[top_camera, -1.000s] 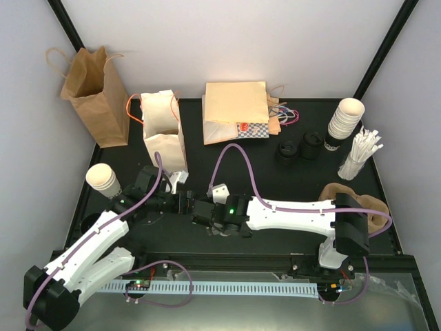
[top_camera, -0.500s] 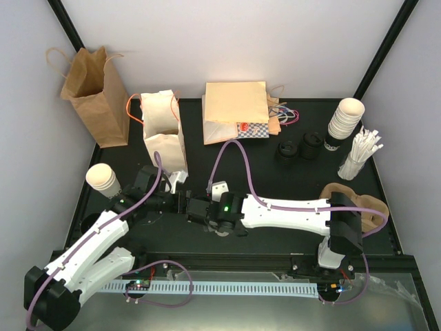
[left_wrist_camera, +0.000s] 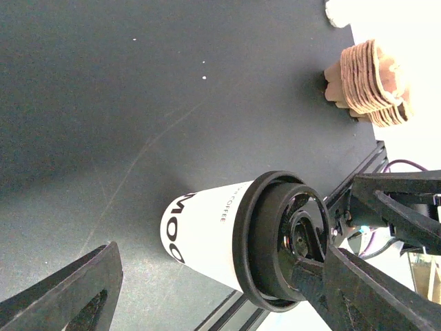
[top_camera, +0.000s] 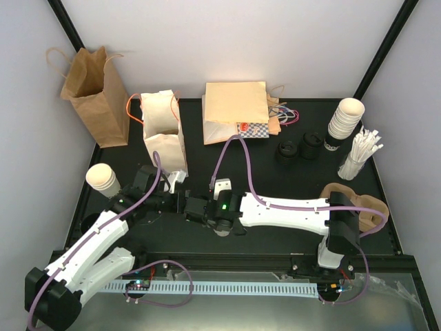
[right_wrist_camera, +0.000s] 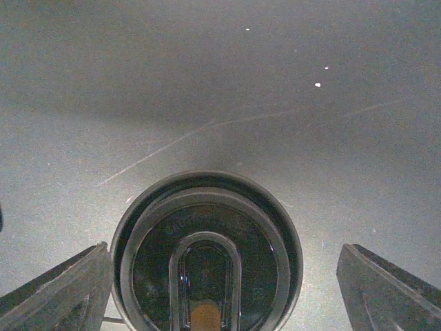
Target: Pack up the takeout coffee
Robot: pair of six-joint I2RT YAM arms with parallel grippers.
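Takeout coffee, small cream-white paper cup with round black plastic lid (left_wrist_camera: 207, 234): upright near white orange-handled paper bag (top_camera: 164, 138), on its robot side. Left gripper (left_wrist_camera: 207, 269) and right gripper (right_wrist_camera: 222, 252) both spread apart, straddling, no grip. Risk from crowding: fingers clashing, cup tipped, lid popped.

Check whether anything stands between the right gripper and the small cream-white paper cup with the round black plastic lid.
Nothing visible does. In the right wrist view the cream-white paper cup with its black lid sits straight ahead of the open right gripper, between its two fingers, with only bare dark table around it.
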